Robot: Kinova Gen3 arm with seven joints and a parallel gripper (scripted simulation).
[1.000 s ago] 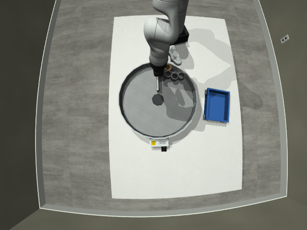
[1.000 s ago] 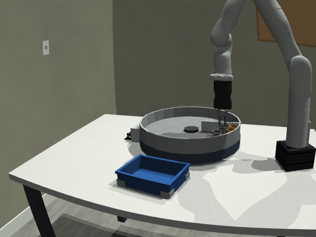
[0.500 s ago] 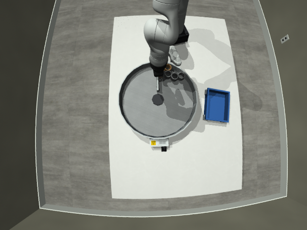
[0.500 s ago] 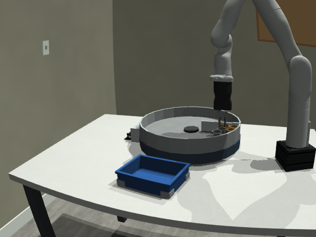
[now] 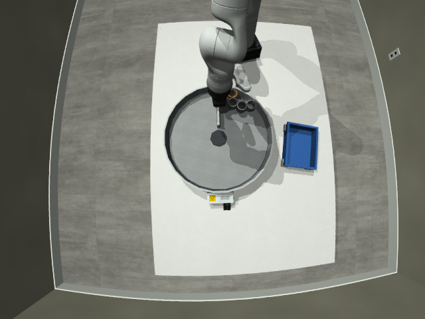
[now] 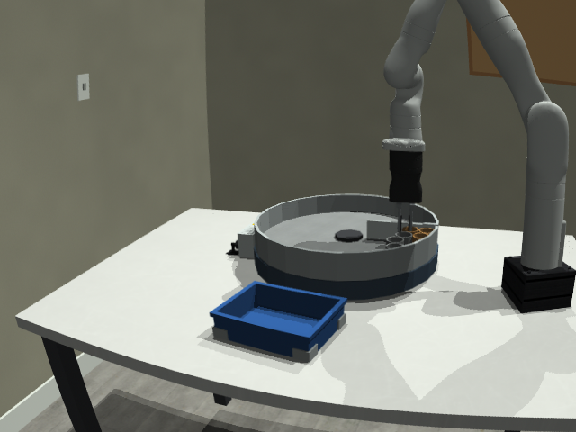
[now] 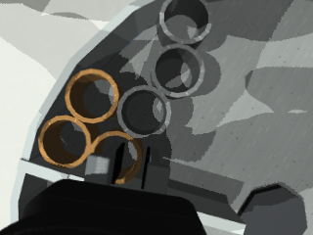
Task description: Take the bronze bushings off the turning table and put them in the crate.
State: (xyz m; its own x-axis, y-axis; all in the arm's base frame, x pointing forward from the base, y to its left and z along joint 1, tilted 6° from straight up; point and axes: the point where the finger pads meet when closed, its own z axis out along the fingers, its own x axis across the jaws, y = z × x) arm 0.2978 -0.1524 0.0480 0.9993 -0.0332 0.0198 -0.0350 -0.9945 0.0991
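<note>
the bent arm (image 5: 223,44) (image 6: 403,67) hangs its jaws downward, parted by a narrow gap.

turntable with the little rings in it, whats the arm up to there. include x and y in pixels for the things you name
The arm has its gripper (image 6: 405,228) (image 7: 134,159) over the turning table (image 5: 192,154) (image 6: 344,267), beside three bronze bushings and three steel ones (image 7: 143,134). The fingers stand part open; whether they grip the nearest bronze bushing (image 7: 139,159) is hard to tell. The job is to move the bronze bushings into the blue crate (image 5: 300,147) (image 6: 281,319), which has nothing in it, and leave the steel ones.
</note>
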